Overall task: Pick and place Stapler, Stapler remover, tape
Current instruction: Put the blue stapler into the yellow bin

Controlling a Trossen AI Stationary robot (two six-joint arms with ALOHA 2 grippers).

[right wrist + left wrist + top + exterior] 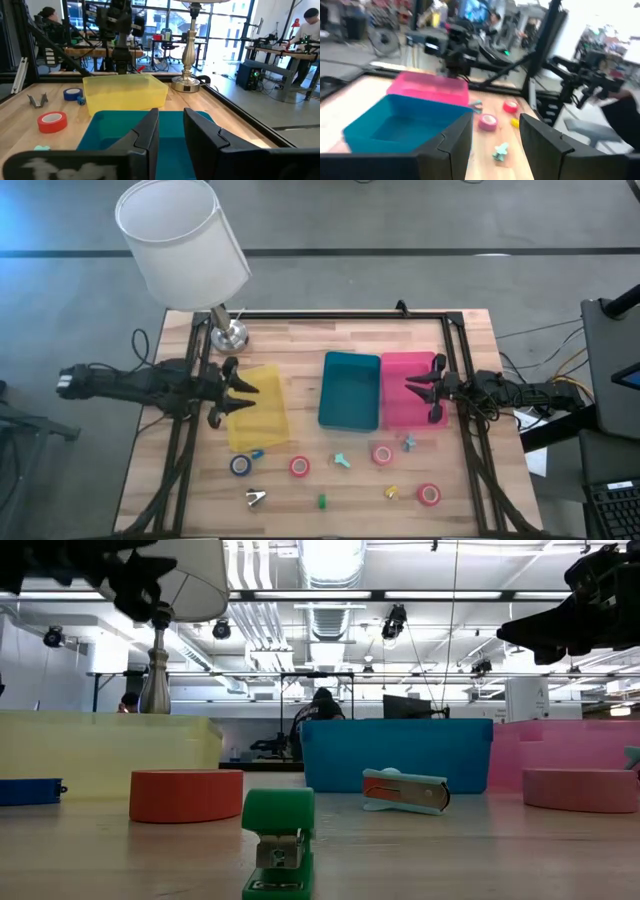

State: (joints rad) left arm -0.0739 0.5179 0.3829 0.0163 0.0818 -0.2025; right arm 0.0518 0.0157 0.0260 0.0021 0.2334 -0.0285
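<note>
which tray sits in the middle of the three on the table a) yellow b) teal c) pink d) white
b: in the high view the teal tray lies between the yellow tray on the left arm's side and the pink tray on the right arm's side, touching the pink one.

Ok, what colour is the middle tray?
Teal blue tray; the high view shows it best.
</note>
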